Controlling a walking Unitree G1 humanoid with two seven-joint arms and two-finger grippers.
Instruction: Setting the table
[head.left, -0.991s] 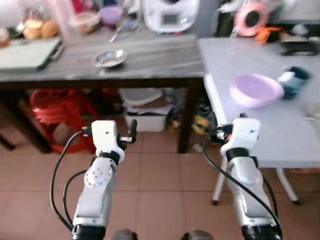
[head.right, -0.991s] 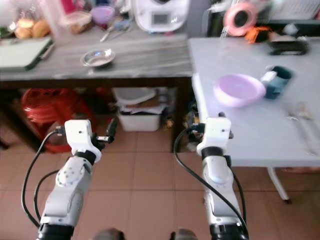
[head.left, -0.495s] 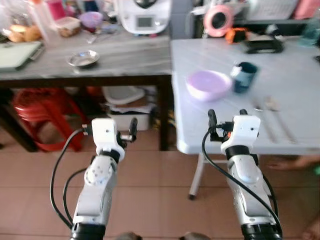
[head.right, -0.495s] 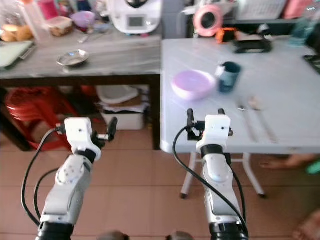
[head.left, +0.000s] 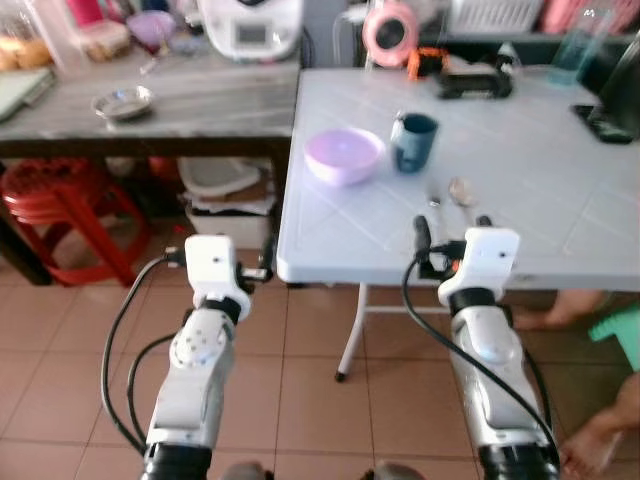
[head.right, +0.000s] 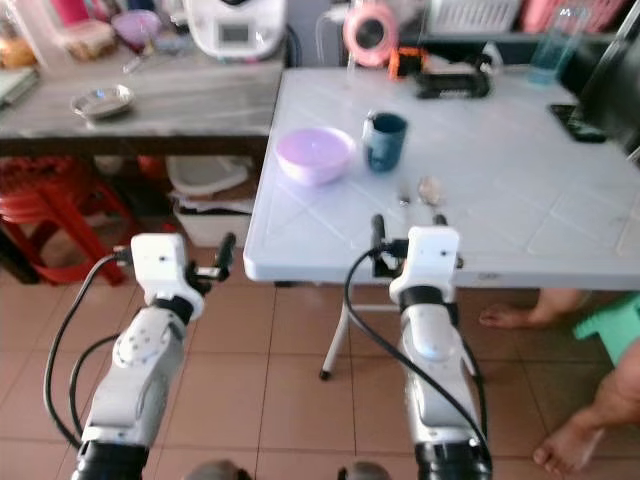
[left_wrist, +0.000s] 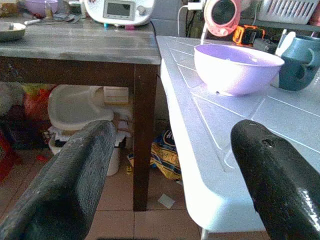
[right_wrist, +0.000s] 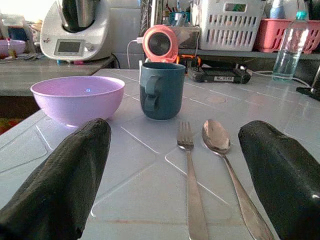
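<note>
On the white table (head.left: 530, 160) stand a lilac bowl (head.left: 344, 156) and a dark teal mug (head.left: 414, 141), side by side near its left end. A fork (right_wrist: 192, 185) and a spoon (right_wrist: 220, 145) lie together just in front of the mug. My right gripper (head.left: 452, 228) is open and empty, level with the table's front edge, with the cutlery straight ahead of it. My left gripper (head.left: 220, 252) is open and empty, off the table's left corner, over the floor. The left wrist view has the bowl (left_wrist: 237, 67) up on the table beyond the corner.
A dark wooden table (head.left: 200, 100) to the left carries a steel dish (head.left: 123, 101) and a white appliance (head.left: 250, 25). Red stools (head.left: 60, 200) and tubs sit under it. A pink fan (head.left: 390, 30) and water bottle (head.left: 575, 50) stand at the back. A person's feet (head.left: 600, 430) and a green stool (head.left: 620, 335) are at the right.
The camera has swung to the right: the white table with bowl, mug and cutlery now sits straight ahead and a little farther away. Both arms hold the same raised pose, grippers still open.
</note>
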